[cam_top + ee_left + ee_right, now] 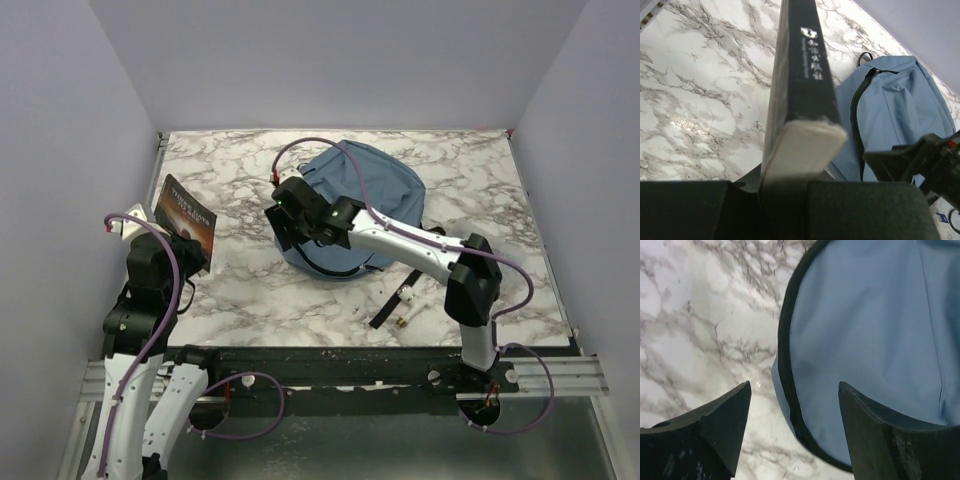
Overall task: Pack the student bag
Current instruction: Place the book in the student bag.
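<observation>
Left gripper pinches a dark book by one end, likely poised to slide it into the student bag lying ahead to its right, while the right gripper hangs spread astride the bag's black-trimmed edge, apparently to lift the opening.

Left tool closed, right tool wide

The student bag lies centre-far on the table, with the right gripper astride its near-left edge. The book is at the left, clamped in the left gripper. Two small items, perhaps markers, lie near-right of the bag.
</observation>
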Controlling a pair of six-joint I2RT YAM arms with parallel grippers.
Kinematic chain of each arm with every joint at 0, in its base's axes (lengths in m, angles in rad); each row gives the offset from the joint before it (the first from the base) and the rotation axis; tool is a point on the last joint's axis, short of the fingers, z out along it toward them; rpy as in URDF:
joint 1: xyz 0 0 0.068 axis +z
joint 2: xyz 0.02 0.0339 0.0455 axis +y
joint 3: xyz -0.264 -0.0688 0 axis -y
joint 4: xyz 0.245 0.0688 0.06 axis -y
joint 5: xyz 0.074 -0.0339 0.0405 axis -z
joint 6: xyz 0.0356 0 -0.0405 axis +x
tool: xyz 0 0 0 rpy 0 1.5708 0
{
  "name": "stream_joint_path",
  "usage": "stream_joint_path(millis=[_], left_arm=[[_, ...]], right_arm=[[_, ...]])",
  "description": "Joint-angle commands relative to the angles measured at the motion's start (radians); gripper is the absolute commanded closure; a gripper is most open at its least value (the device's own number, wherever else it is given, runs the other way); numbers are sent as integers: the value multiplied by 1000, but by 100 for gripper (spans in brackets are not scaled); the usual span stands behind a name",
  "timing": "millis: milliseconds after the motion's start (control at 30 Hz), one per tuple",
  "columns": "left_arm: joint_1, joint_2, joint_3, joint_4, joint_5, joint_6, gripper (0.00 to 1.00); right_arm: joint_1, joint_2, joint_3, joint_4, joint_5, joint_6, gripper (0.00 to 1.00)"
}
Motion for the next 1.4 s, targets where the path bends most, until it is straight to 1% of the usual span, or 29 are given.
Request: stream_joint_path(millis=[0,67,133,267,367,400,467,533,600,667,767,800,867,900,933,1033,1100,1267,1367], left_arm=[[1,12,-2,44,33,-17,100],[1,18,-9,44,42,-21,100],[1,23,-11,46,45,-25,100],[0,34,-5,47,46,-32,100],[1,26,-14,49,39,-37,100],[1,27,-17,49,34,-38,100],[0,31,-18,49,31,-35,100],[0,43,-18,53,37,-35,100],[0,54,-12,55,51,-34,100],[0,62,-11,55,74,-33,100],[0,65,-23,60,78,-35,100],[1,69,-24,60,81,-39,100],[0,76,-26,67,109,-54,100],[0,79,-30,75,136,-64,100],[0,88,-34,87,163,-72,100],[1,116,-36,102,261,-109,100],[0,133,-46,130,360,-148,100],[0,179,-75,245,586,-252,100],[1,221,-121,360,747,-352,100]], right_arm=[[32,140,141,-74,167,-78,27],[36,173,168,-86,183,-90,28],[39,195,193,-94,166,-107,28],[43,214,195,-72,148,-114,29],[44,243,213,-85,201,-108,34],[43,252,226,-98,231,-102,38],[43,257,244,-119,277,-93,49],[43,235,222,-94,300,-99,59],[42,213,203,-71,315,-110,62],[42,206,202,-81,330,-105,70],[42,203,185,-79,350,-111,78],[42,209,184,-80,355,-116,81],[41,220,189,-93,379,-123,97],[39,220,190,-99,401,-125,99],[35,216,192,-105,410,-126,99],[6,167,197,-116,360,-121,100],[-25,111,177,-97,316,-123,99],[-115,7,156,-65,114,-120,99],[-170,-17,149,-45,-14,-90,99]])
